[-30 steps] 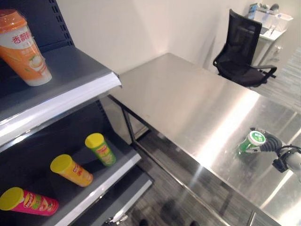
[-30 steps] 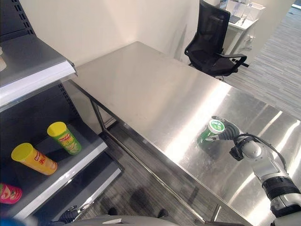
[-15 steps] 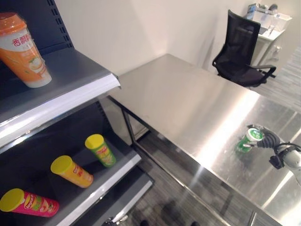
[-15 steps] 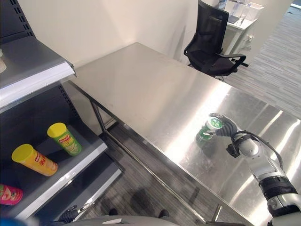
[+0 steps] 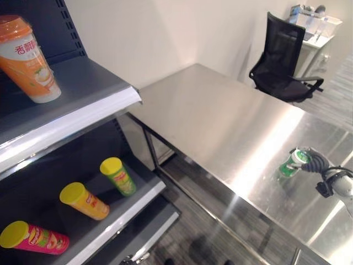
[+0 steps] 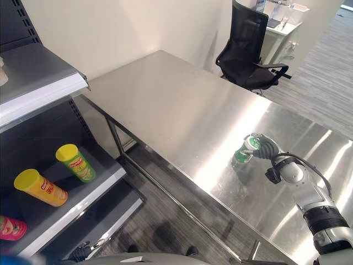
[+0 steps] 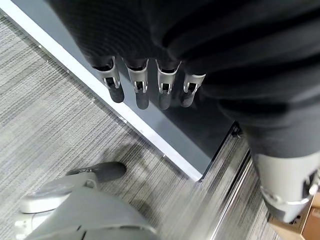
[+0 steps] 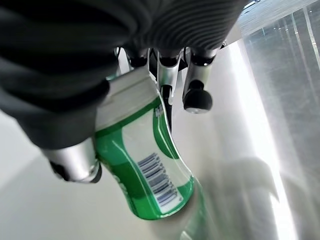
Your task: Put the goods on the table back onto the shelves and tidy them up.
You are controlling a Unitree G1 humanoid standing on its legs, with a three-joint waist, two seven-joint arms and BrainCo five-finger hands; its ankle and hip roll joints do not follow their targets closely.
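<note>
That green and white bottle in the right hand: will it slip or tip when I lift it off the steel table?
The green and white plastic bottle looks glossy and waisted, so it may slip. The right hand grips near its cap, so the body could swing. Upright on the shiny steel table, it would probably stay standing if released.

place: office mock-shop; evidence: shelves [image 5: 83, 105] with snack cans [image 5: 84, 200]; steel table [image 5: 220, 121]; office chair [image 5: 284, 55]

Right hand [image 6: 267, 148]: dark ribbed cover, silver fingers, dark tips. Silver-grey forearm, black banded wrist section. Left hand [image 7: 150, 85]: same ribbed cover, silver dark-tipped fingers.
</note>
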